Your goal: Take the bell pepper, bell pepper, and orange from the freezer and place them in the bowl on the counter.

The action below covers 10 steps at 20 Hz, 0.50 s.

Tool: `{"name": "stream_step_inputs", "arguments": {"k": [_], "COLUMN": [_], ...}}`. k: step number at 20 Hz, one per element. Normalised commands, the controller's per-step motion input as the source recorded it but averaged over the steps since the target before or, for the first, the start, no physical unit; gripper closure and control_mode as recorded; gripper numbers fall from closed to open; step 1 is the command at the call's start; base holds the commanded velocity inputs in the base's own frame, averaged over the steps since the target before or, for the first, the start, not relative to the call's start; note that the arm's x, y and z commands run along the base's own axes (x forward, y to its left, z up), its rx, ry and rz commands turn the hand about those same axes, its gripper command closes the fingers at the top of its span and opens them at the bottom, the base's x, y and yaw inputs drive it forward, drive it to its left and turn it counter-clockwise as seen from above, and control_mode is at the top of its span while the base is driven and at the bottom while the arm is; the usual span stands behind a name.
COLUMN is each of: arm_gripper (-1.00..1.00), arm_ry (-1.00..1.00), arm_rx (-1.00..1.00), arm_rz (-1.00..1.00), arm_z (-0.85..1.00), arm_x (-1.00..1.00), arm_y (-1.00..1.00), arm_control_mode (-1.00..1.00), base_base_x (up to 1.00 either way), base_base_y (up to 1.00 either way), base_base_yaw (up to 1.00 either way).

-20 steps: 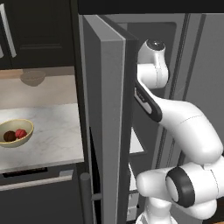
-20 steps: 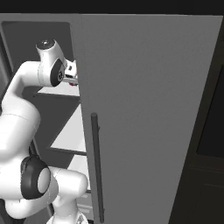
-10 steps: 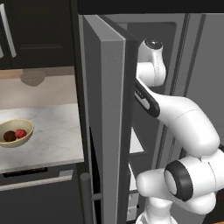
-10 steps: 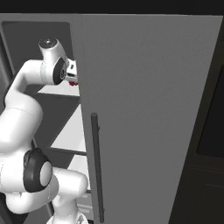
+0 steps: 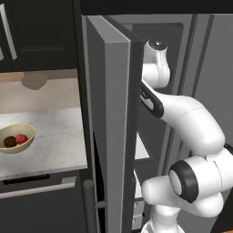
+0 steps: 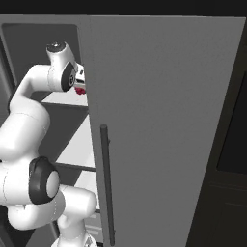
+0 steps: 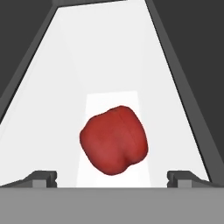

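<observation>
Hand view: bell pepper (image 7: 113, 140) between open jaws

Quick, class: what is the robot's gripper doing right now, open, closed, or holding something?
Gripper: open, holding nothing; its fingers stand wide either side of a red bell pepper on the white freezer shelf.
</observation>
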Motion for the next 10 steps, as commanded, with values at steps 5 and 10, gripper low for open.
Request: {"name": "stream_step_inputs", "arguments": {"k": [5,10], "arm_gripper": [-1.00,-1.00], "arm_ry": [0.00,0.00], "arm_rx": [0.00,0.00], "arm_rz": [0.00,0.00], "arm_z": [0.00,0.00], "arm_x": [0.27,0.17], "arm_y": [0.00,0.00], "arm_control_mode": [-1.00,-1.00], "base_base_x": [0.00,0.00], "base_base_y": [0.00,0.00], "base_base_yaw": [0.00,0.00]}}
